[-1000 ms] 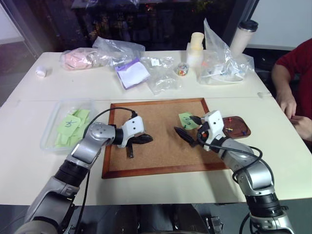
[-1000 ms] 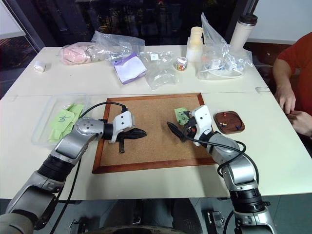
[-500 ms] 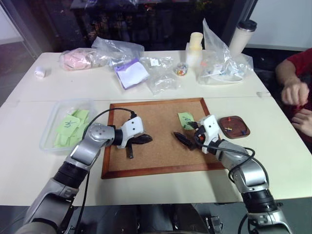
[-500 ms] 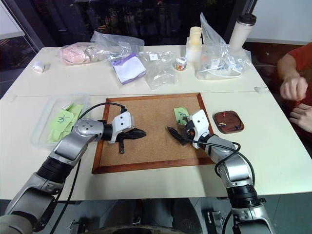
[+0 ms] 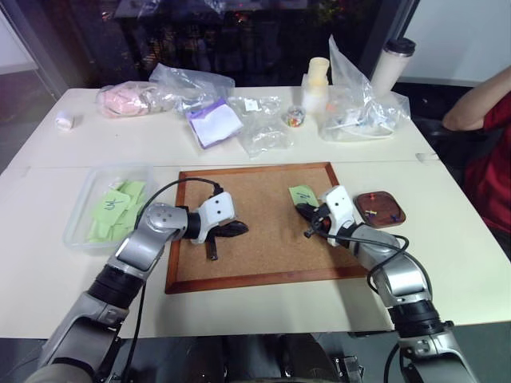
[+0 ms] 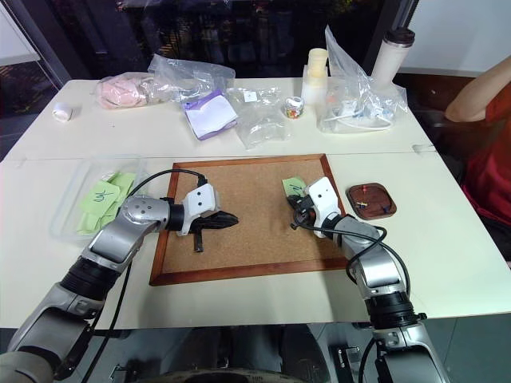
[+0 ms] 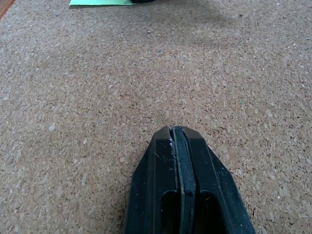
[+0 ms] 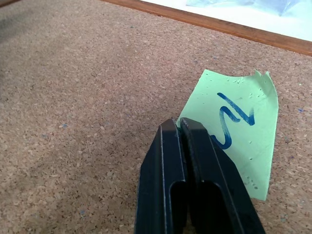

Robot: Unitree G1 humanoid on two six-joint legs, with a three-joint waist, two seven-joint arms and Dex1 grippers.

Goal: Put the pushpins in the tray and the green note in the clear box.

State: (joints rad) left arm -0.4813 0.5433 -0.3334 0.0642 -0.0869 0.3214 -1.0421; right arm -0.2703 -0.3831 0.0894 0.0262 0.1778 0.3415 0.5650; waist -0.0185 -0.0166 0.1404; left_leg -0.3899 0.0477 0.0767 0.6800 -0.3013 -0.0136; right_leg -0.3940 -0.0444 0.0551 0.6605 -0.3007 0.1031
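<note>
Now tray point(image 5: 381, 209) w/ pushpins point(image 5: 374, 211), clear box point(image 5: 84, 209) w/ notes; both grippers' fingers pressed together.

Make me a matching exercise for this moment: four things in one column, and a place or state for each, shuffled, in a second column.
Things:
1. green note
2. tray
3. clear box
4. left gripper

Places or states:
A. on the table to the right of the cork board, with pushpins in it
B. shut over bare cork, holding nothing
C. on the cork board near its far right corner, at the shut right gripper's tips
D. on the table to the left of the cork board, with green notes inside

Pairs: 1-C, 2-A, 3-D, 4-B
</note>
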